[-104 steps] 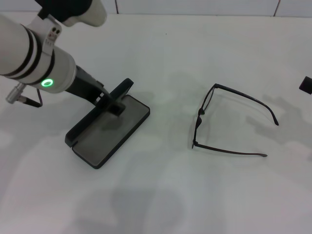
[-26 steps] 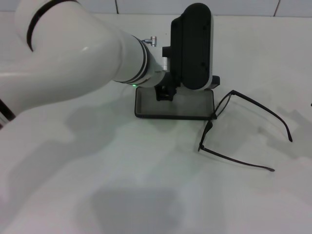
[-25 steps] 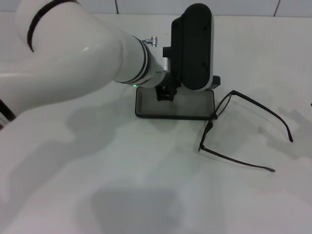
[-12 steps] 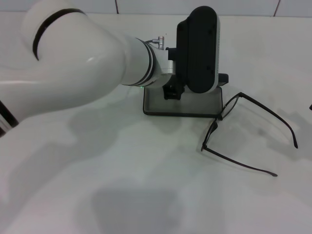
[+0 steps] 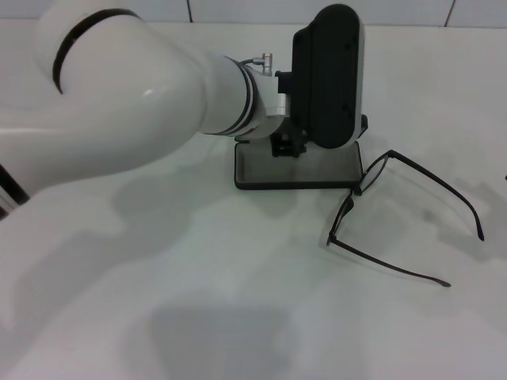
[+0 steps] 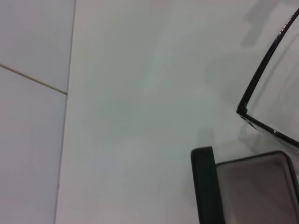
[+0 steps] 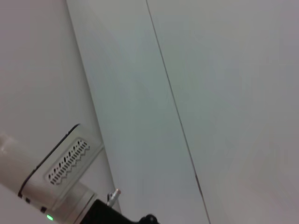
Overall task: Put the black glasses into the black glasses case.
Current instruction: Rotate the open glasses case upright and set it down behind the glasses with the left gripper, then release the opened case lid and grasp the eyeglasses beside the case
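- looking from the head view, you see the left arm (image 5: pixel 150 103) reaching across the white table (image 5: pixel 238 301) from the left, its big white body covering much of the far-left scene.
- you find the left gripper (image 5: pixel 289 146) low at the far edge of the black glasses case (image 5: pixel 297 170), under the dark wrist housing; whether its fingers are parted or closed on the case, you cannot tell, because the housing hides them.
- you see the black glasses case lying open, grey lining up, near the middle of the table; its right corner sits just at the frame front of the black glasses (image 5: pixel 400 218), and contact there cannot be judged.
- you see the black glasses resting on the table to the right of the case, outside it, temple arms unfolded and pointing right and away from the case.
- in the left wrist view you get a case corner (image 6: pixel 247 189) with its grey lining, and a bent section of the glasses (image 6: pixel 261 81) frame close beside it.
- you do not see the right gripper; the right wrist view shows mostly pale seamed panels and part of the left arm (image 7: pixel 51 172).
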